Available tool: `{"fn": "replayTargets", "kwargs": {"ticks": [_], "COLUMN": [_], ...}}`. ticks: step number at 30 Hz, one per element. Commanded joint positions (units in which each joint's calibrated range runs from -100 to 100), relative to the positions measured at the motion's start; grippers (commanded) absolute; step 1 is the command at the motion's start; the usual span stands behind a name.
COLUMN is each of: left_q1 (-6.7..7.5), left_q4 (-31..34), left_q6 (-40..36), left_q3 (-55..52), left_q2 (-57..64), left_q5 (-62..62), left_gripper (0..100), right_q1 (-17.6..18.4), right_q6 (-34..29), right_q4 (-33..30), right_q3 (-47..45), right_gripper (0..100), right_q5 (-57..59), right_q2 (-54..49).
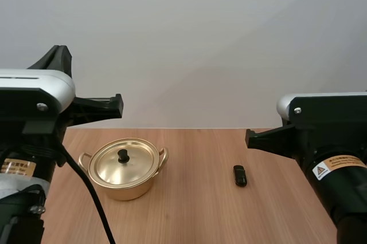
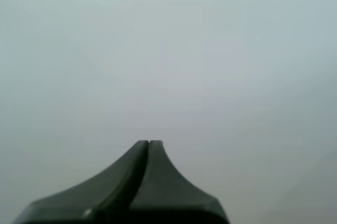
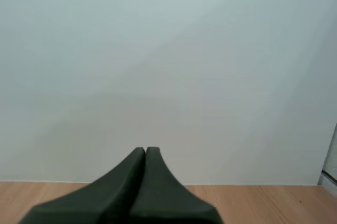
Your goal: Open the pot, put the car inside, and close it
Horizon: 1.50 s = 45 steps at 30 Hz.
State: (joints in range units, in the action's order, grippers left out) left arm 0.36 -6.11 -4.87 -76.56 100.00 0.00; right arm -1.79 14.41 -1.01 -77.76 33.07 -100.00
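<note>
Pot (image 1: 124, 170) of golden metal stands on the wooden table (image 1: 195, 215), towards the left side in the high view. Its lid (image 1: 109, 166) sits flat on the rim, closed, with a black knob (image 1: 123, 155) upright at the centre. Two loop handles (image 1: 163, 156) stick out at the sides.

Well apart from it to the right, on bare wood, lies the car (image 1: 239, 175), a small dark oblong thing with its long side pointing away from the arms. It is too small here to make out wheels or a front, so it may only be taken as the car from the task.

The left gripper (image 2: 149, 142) is clenched on nothing. Its two black fingers lie together as one wedge, aimed at the plain white wall (image 2: 210, 66). It is raised above the table, up and to the left of the pot, touching nothing.

The right gripper (image 3: 146, 149) is likewise pressed together and empty. It points level towards the wall, with the far strip of the table below its tips. In the high view it is to the right of the car, above it and clear of it.
</note>
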Motion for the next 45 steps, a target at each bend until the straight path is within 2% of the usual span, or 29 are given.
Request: {"fn": "replayTargets", "kwargs": {"ticks": [1, 3, 6, 13, 18, 22, 29, 34, 40, 45], "left_q1": [-0.03, -0.03, -0.03, -0.09, -2.25, -2.67, -2.67, -2.67, -2.67, -2.67], "left_q4": [-0.4, -0.8, -0.9, -2.8, -9.0, -12.9, -12.3, -9.8, -9.9, -9.9], "left_q6": [-0.1, -0.2, 0.0, 6.6, 12.8, 15.7, 19.0, 19.2, 19.5, 21.1], "left_q3": [1.1, 3.0, 7.0, 18.1, 24.4, 28.6, 33.7, 36.6, 37.6, 39.3], "left_q2": [0.0, 0.0, -0.9, -14.1, -24.7, -34.0, -49.2, -57.8, -59.2, -60.1], "left_q5": [2.4, 8.5, 22.7, 43.8, 54.2, 61.9, 69.6, 69.5, 63.7, 67.7], "left_gripper": [0, 0, 0, 0, 0, 0, 0, 0, 0, 0], "right_q1": [0.1, 0.2, 0.2, 0.2, 0.2, 0.2, 0.2, 0.2, 0.2, 0.2], "right_q6": [0.5, 1.2, 5.5, 17.8, 18.5, 18.5, 18.5, 18.5, 18.5, 18.5], "right_q4": [0.0, 0.1, 2.0, 13.1, 13.2, 13.0, 12.1, 12.0, 11.8, 11.8], "right_q3": [3.3, 4.0, 4.0, 4.0, 4.0, 4.0, 4.0, 3.8, 3.4, 3.4], "right_gripper": [0, 0, 0, 0, 0, 0, 0, 0, 0, 0], "right_q5": [4.7, 4.7, 6.7, 16.0, 19.0, 19.8, 19.8, 19.8, 19.8, 19.9], "right_q2": [0.0, 0.0, 0.0, 0.0, 0.0, 0.0, 0.0, 0.0, 0.0, 0.0]}}
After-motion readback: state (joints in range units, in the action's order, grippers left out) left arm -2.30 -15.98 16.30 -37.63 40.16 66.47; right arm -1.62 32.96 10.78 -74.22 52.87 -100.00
